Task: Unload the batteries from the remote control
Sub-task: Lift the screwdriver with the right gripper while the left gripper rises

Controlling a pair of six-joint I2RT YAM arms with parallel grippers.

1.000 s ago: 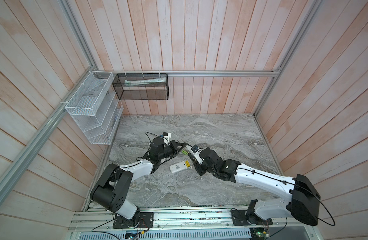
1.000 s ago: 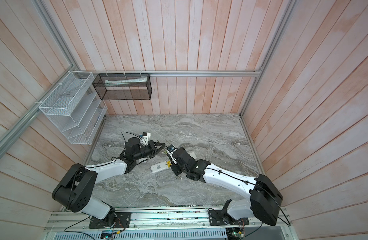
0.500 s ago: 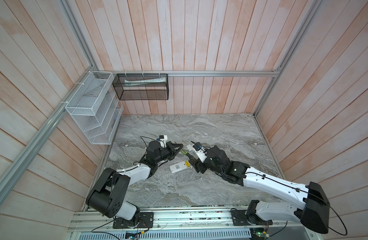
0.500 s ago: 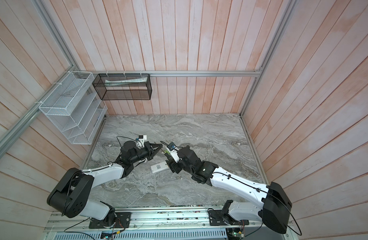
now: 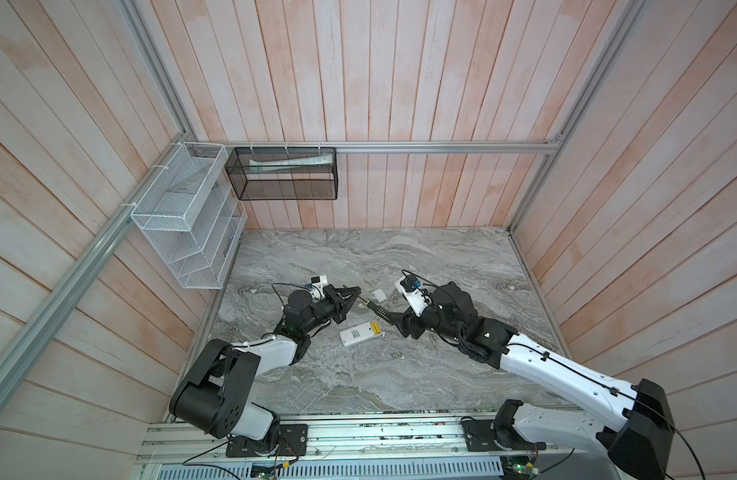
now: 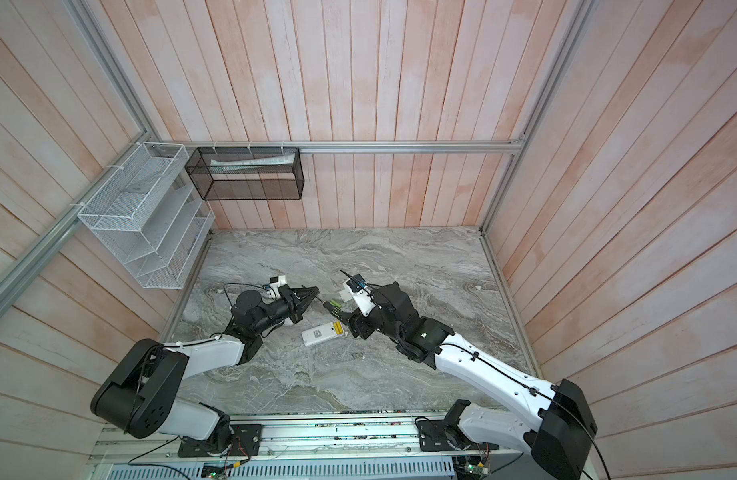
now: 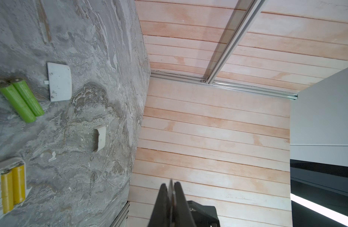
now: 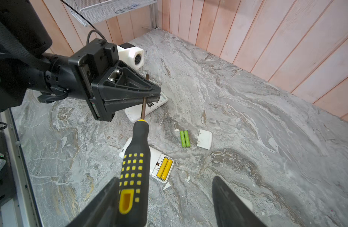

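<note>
My left gripper [image 8: 157, 96] is pressed tight on the bare metal shaft of the screwdriver [image 8: 135, 167]. The tool hangs above the table [image 5: 358, 257], and in both top views its handle slants away toward 4 o'clock. My right gripper [image 8: 165, 179] has its jaws spread wide. The handle lies against one finger and the other finger stands well apart from it, so nothing is pinched there.

In a top view the remote [image 5: 356, 333] lies face down just below the two grippers, with its compartment uncovered. The two yellow batteries [image 8: 164, 167] sit side by side in that compartment, at the remote's 3 o'clock end. The two green batteries [image 8: 184, 139] lie loose on the table, touching each other, at about 12 o'clock from the remote. A white cover [image 8: 205, 139] rests just beside them, toward 1 o'clock. A second remote [image 8: 137, 112] lies partly hidden under my left gripper.
</note>
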